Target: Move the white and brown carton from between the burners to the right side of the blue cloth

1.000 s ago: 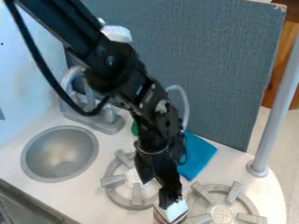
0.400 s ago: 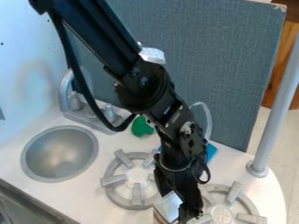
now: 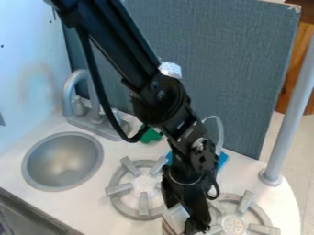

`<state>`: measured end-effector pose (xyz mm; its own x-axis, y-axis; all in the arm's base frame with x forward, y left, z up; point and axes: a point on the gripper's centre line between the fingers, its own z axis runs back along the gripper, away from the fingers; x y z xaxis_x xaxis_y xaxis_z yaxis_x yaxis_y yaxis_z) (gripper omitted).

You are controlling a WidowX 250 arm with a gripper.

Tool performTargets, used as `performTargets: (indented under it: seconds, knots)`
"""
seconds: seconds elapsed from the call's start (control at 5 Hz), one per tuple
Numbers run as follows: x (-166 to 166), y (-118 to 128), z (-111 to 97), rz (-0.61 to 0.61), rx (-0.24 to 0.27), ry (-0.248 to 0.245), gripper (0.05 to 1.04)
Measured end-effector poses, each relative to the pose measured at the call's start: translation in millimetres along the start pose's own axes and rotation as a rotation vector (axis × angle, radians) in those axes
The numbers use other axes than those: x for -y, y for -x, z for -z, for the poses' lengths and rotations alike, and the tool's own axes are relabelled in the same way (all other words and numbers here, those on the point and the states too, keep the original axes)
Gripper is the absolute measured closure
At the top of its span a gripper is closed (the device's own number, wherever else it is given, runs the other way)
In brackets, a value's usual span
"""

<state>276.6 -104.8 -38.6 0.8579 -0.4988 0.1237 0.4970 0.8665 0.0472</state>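
Two grey stove burners (image 3: pixel 144 184) are set on either side of the black gripper (image 3: pixel 197 224). Just beside it, a silver-topped block (image 3: pixel 175 217) is partly covered. Whether the gripper is apart, together or clamped cannot be told. Beyond it, a blue cloth (image 3: pixel 222 159) is half hidden by the arm.
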Motion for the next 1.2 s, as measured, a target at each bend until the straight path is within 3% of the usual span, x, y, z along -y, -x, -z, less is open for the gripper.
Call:
performTargets:
  seconds: [0.4, 0.8, 1.0, 1.2]
  knots:
    - [-4, 0, 8, -0.006, -0.006, 0.01, 0.242]
    - [-5, 1, 7, -0.007, -0.017, 0.016, 0.254]
    - [-10, 7, -12, -0.013, -0.026, 0.032, 0.255]
    - [-16, -7, -27, -0.037, -0.003, 0.027, 0.255]
